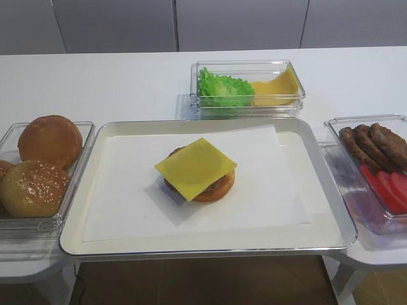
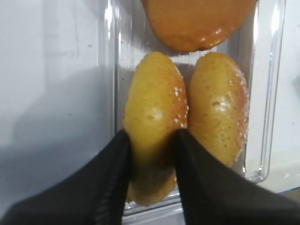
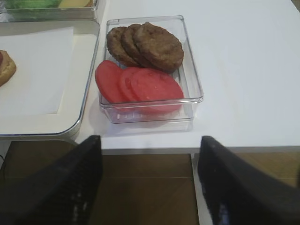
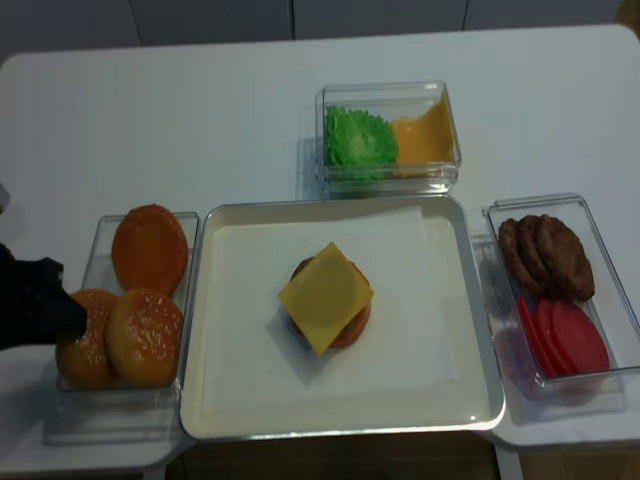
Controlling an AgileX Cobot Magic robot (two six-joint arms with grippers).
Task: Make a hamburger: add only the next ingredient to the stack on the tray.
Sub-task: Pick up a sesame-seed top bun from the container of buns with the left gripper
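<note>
The stack [image 1: 196,168] of bun base, patty and square yellow cheese slice sits mid-tray on the white liner of the cream tray [image 1: 76,216]. Two sesame-seeded bun tops lie side by side in a clear box at the left. My left gripper [image 2: 152,136] is shut on the outer, left one [image 2: 154,103], a finger pressed on each side; from above it shows at the box's left edge [image 4: 60,310]. The glossier seeded bun [image 2: 218,103] touches the held one. My right gripper [image 3: 150,183] hangs open and empty over the table's front edge.
A smooth seedless bun [image 1: 51,140] fills the far end of the bun box [image 2: 267,93]. A clear box of lettuce and cheese [image 1: 248,89] stands behind the tray. Another box with patties and tomato slices [image 3: 150,65] stands to its right.
</note>
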